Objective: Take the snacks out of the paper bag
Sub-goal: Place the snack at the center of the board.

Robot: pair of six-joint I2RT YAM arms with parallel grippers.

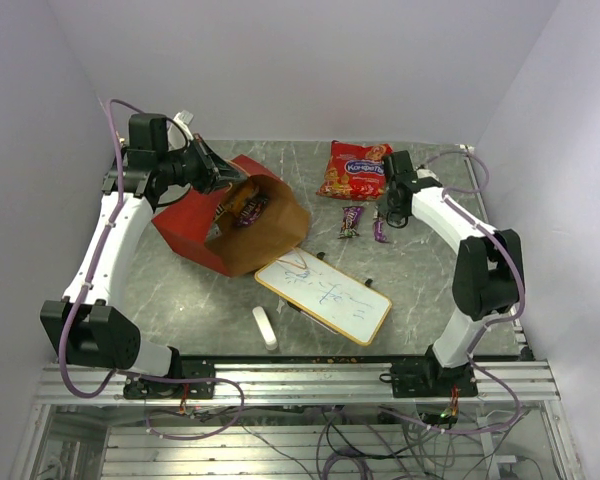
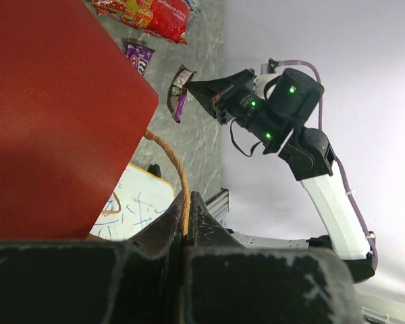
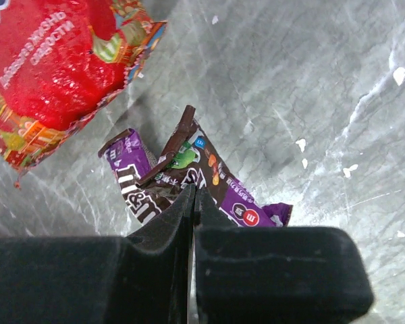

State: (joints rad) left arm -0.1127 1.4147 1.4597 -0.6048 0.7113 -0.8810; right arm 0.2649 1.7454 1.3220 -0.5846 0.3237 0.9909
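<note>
The red paper bag (image 1: pixel 192 225) lies on its side, its brown mouth facing the near edge, with candy packs (image 1: pixel 248 208) inside. My left gripper (image 1: pixel 220 178) is at the bag's upper rim, shut on a twine handle (image 2: pixel 182 169) beside the red bag wall (image 2: pixel 54 115). The large red-orange snack bag (image 1: pixel 355 168) lies on the table at the back right and shows in the right wrist view (image 3: pixel 54 67). A purple pack (image 1: pixel 351 220) lies below it. My right gripper (image 1: pixel 388 218) is shut, its tips (image 3: pixel 194 191) pinching a brown-purple candy pack (image 3: pixel 223 179) low over the table, beside the other purple pack (image 3: pixel 127 177).
A white whiteboard (image 1: pixel 324 297) with scribbles lies in front of the bag's mouth. A small white eraser stick (image 1: pixel 265 327) lies near the front edge. Grey walls close in the left, right and back of the table.
</note>
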